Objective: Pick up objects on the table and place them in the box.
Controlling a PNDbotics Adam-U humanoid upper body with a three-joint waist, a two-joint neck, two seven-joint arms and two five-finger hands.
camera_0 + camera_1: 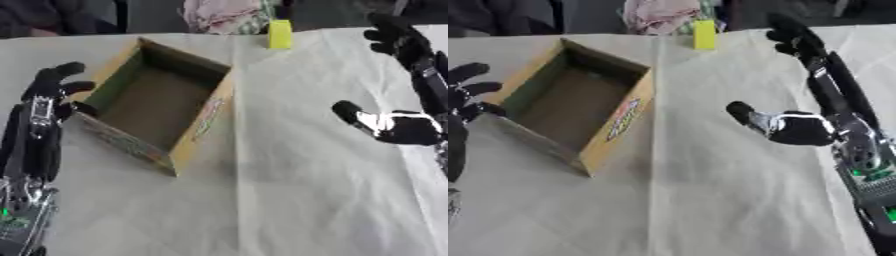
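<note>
- While the box (157, 107) sits empty, the yellow block (279, 34) stands far off at the table edge.
- Right hand (798, 37) spread near it; a clumsy reach could topple it.
- Left hand (52, 82) spread beside the box.

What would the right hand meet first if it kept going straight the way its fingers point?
The right hand points up the table, past its far edge. The yellow block stands off to its left, so the way looks free; depth there is unclear.
</note>
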